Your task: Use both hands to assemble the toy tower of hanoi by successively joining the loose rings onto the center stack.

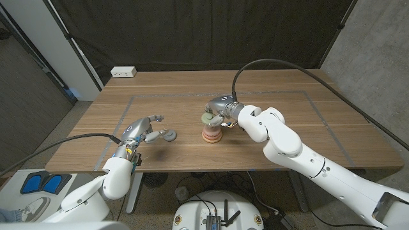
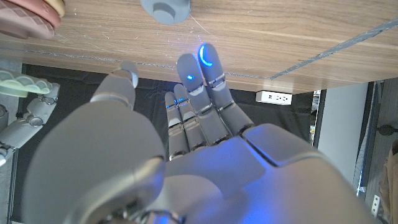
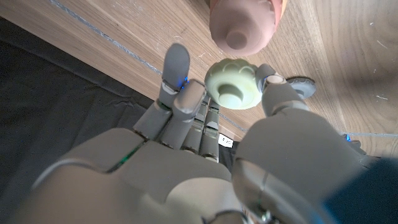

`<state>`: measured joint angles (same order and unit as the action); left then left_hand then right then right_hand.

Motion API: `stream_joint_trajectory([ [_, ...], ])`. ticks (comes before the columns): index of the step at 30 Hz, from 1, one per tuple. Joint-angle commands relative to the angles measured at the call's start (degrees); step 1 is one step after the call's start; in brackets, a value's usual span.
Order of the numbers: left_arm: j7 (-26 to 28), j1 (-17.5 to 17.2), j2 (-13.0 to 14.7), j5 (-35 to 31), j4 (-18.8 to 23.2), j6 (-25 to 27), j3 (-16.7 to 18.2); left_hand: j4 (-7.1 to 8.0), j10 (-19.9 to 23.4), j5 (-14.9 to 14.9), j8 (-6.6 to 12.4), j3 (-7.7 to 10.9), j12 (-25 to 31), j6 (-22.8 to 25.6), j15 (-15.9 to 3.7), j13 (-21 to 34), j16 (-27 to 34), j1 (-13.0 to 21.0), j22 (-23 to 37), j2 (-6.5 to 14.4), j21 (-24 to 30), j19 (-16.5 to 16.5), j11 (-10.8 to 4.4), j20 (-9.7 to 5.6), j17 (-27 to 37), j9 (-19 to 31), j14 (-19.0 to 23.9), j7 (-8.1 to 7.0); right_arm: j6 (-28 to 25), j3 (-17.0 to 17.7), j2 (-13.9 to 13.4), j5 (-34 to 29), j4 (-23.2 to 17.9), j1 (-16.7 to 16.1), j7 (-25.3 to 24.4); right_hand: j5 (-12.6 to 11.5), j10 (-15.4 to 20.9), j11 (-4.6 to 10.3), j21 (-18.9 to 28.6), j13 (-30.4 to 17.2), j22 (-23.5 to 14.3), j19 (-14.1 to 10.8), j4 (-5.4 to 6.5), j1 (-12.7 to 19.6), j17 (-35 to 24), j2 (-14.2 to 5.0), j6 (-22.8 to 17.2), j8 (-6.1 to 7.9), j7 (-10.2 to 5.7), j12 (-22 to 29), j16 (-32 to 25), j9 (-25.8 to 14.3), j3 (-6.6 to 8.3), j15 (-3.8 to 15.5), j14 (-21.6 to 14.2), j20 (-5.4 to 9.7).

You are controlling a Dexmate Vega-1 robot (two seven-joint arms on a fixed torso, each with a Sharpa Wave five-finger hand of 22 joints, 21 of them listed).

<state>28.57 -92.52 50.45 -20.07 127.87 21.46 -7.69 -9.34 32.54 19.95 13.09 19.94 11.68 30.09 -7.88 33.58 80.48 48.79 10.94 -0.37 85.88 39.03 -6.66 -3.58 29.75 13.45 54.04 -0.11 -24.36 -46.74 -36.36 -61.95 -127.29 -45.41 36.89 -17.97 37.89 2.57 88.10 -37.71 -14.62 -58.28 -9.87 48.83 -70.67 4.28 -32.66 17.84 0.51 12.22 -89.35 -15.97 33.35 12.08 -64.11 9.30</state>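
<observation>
Wooden bench (image 1: 268,137) carries the pink center stack (image 1: 211,133). Right hand (image 1: 220,111) pinches a pale green ring (image 1: 208,118) just above the stack. Left hand (image 1: 142,130), fingers spread, holds nothing; grey ring (image 1: 169,135) lies just beside its fingertips.

From the head we look steeply down over the wooden table (image 1: 268,137), arms entering at five and seven o'clock. Our wrist cameras sit close behind each hand, both turned upside down. All three views share the center stack (image 1: 211,133) and grey ring (image 1: 169,135).
</observation>
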Motion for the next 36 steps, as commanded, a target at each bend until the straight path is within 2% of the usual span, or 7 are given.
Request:
stream_joint_trajectory([
  [1, -0.72, 0.24, 0.36, 0.01, -0.30, -0.56, 0.02, 0.00, 0.18, 0.04, -0.36, 0.55, -0.16, 0.59, -4.72, 0.08, -0.19, -0.36, 0.05, -0.13, 0.18, 0.42, 0.05, -8.17, -0.05, 0.11, 0.37, 0.15, -0.45, -1.71, 1.52, -3.18, 1.50, 1.60, 4.09, -0.43, 6.61, 6.19, 0.05, -0.18, -0.18, 0.03, 0.42, 4.67, -0.16, -4.87, -4.93, 0.37, -4.40, 0.32, 0.05, -0.03, 0.17, 0.28, -0.25, 3.23],
  [15, -1.37, 0.05, 0.46, -0.17, 0.32, 0.46, 0.23, -0.03, 0.15, 0.05, -0.45, 0.72, -0.11, 0.42, -4.73, 0.10, -0.20, -0.35, 0.06, -0.16, 0.22, 0.43, 0.17, -8.16, -0.08, 0.12, 0.33, 0.17, -0.82, -2.46, 3.15, -3.79, 4.23, 2.36, 6.64, -0.50, 6.47, 6.13, -0.05, -0.31, -0.04, 0.22, 0.50, 4.56, -0.16, -5.15, -4.59, 0.12, -4.20, 0.16, 0.13, -0.17, 0.17, 0.29, -0.03, 3.25],
  [36, -0.88, -0.26, 0.13, -0.10, 0.21, 0.08, 0.15, 0.00, 0.12, 0.03, -0.43, 0.93, -0.09, 0.51, -4.72, 0.11, -0.04, -0.40, 0.07, -0.11, 0.27, 0.41, 0.05, -8.16, 0.05, 0.14, 0.47, 0.11, -1.00, -3.09, 3.12, -4.07, 5.18, 2.36, 7.03, -0.64, 6.51, 6.14, -0.03, -0.46, 0.02, 0.37, 0.46, 4.36, -0.17, -5.30, -4.67, -0.04, -4.26, -0.01, 0.11, -0.38, 0.12, 0.29, 0.23, 3.24],
])
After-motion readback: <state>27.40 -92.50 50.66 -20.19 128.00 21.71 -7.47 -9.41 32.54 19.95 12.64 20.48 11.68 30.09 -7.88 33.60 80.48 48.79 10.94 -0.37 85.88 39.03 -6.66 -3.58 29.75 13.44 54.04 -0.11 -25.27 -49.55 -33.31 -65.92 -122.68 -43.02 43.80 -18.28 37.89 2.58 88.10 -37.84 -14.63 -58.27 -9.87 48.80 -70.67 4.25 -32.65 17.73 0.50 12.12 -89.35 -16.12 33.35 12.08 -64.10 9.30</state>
